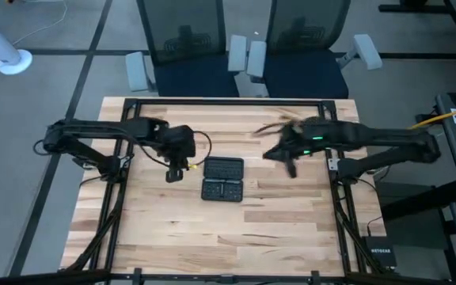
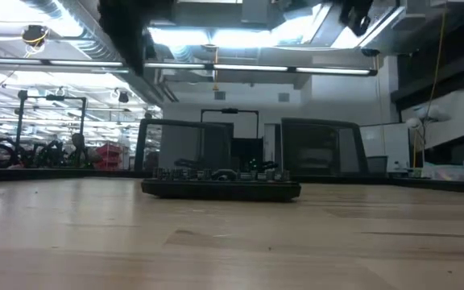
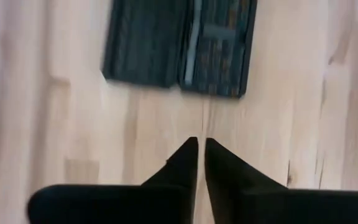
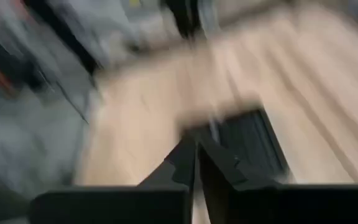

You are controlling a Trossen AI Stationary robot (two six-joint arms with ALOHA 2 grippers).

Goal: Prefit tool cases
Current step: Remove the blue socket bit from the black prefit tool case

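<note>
Wooden table (image 1: 172,229), open tool case (image 1: 222,179)

The tool case (image 1: 222,179) lies open mid-table (image 1: 172,237) — left gripper (image 1: 173,173) just beside it, right gripper (image 1: 290,169) apart.

Black hinged tool case (image 1: 222,179), open flat, both halves up, mid-table.

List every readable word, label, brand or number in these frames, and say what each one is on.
"NETGEAR": white letters on the black box beside the table, near its right corner, in the high view; small, just readable.
Tool case: lies open on the table; no lettering readable in any view.
Room beyond the table in the low view: any signs there are too small to read.
Both wrist views: no text.
</note>
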